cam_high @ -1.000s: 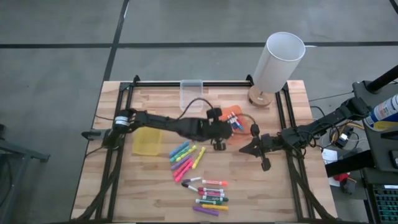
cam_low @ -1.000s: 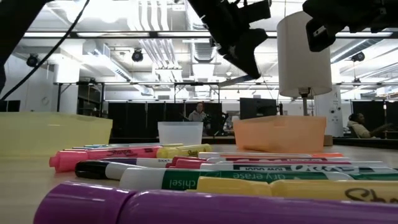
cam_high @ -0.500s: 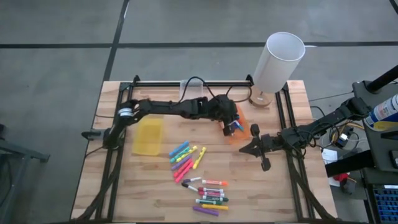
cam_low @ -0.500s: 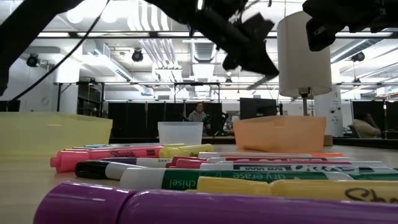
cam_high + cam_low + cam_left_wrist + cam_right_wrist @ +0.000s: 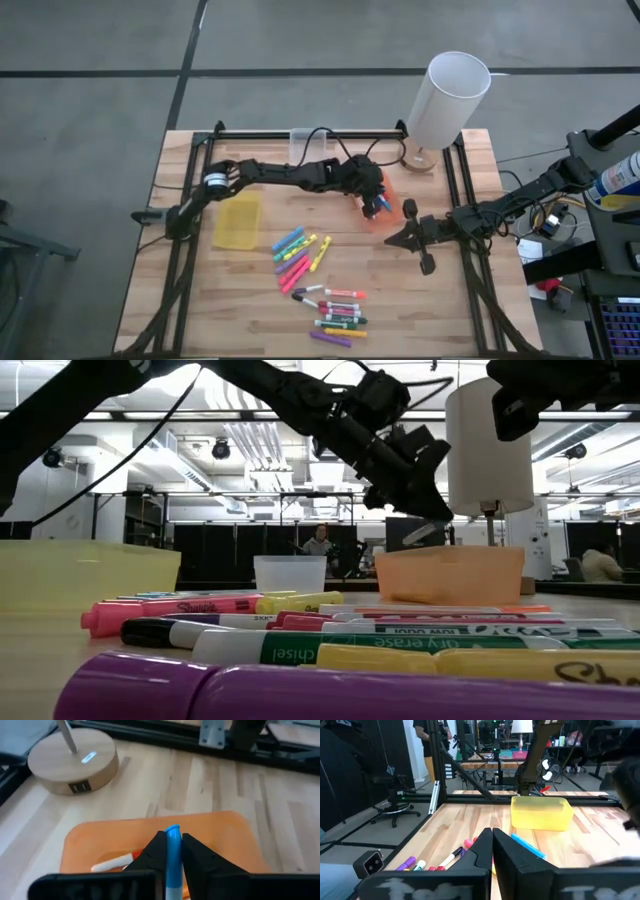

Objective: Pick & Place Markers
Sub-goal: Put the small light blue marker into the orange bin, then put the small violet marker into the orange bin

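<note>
My left gripper (image 5: 377, 205) reaches over the orange bin (image 5: 396, 212) and is shut on a blue marker (image 5: 172, 851). A white marker with an orange-red cap (image 5: 113, 864) lies inside that bin (image 5: 115, 837). More markers lie on the wood: a bright cluster (image 5: 298, 253) mid-table and a row (image 5: 336, 314) nearer the front edge. In the low view they fill the foreground (image 5: 300, 622), and the left gripper (image 5: 420, 530) hangs just above the orange bin (image 5: 450, 575). My right gripper (image 5: 393, 238) waits, shut, right of the bin. My left gripper pinches the blue marker between its two fingers (image 5: 152, 855), which lie along the barrel. The marker's rounded end (image 5: 172, 829) sticks out past the fingertips. The fingers slant down from the table's left. The marker is lifted clear, above the orange bin.
A yellow bin (image 5: 238, 220) stands left of the markers and a clear bin (image 5: 300, 140) at the far edge, partly under the left arm. A white-shaded lamp (image 5: 447, 98) on a wooden base (image 5: 74, 760) stands at the far right. Black rails frame the table.
My left gripper has swung with the blue marker toward the table's right and far side and has sunk close over the orange bin. Its wrist has rolled on the way. The marker stays in the fingers.
</note>
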`<state>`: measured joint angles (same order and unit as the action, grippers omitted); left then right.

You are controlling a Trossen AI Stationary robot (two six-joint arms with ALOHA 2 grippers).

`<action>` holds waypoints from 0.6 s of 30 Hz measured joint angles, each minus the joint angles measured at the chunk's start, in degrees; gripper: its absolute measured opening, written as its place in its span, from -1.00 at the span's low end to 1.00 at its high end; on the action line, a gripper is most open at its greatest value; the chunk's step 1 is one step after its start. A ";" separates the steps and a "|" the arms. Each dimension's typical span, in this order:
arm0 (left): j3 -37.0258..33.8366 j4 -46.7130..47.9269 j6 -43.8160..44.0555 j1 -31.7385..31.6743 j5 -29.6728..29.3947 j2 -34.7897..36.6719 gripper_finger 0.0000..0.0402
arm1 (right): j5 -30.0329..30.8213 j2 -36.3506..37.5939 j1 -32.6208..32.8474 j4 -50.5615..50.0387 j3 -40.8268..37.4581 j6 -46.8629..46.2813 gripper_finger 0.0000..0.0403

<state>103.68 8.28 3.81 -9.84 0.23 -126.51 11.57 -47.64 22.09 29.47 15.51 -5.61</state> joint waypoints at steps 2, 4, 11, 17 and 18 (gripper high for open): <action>0.00 0.01 0.36 -0.12 -0.54 -0.36 -0.76 | 0.00 0.00 0.00 -0.01 0.00 0.00 -0.96; -0.02 -0.01 1.02 -0.21 -0.86 -0.38 -0.73 | 0.00 0.00 0.00 -0.02 0.00 -0.20 -0.96; 0.00 -0.88 1.29 -0.21 -1.82 -0.20 -0.63 | 0.00 0.00 0.00 -0.02 0.00 -0.24 -0.96; 0.00 1.95 3.43 -0.21 -2.87 0.53 -0.60 | 0.02 0.00 0.00 -0.04 0.00 -0.31 -0.96; 0.00 3.40 3.43 -0.15 -2.82 1.00 -0.60 | 0.00 0.00 0.00 -0.04 0.00 -0.41 -0.96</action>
<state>103.68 11.68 7.25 -9.99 -2.59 -125.52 11.57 -47.64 22.09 29.43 15.51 -6.01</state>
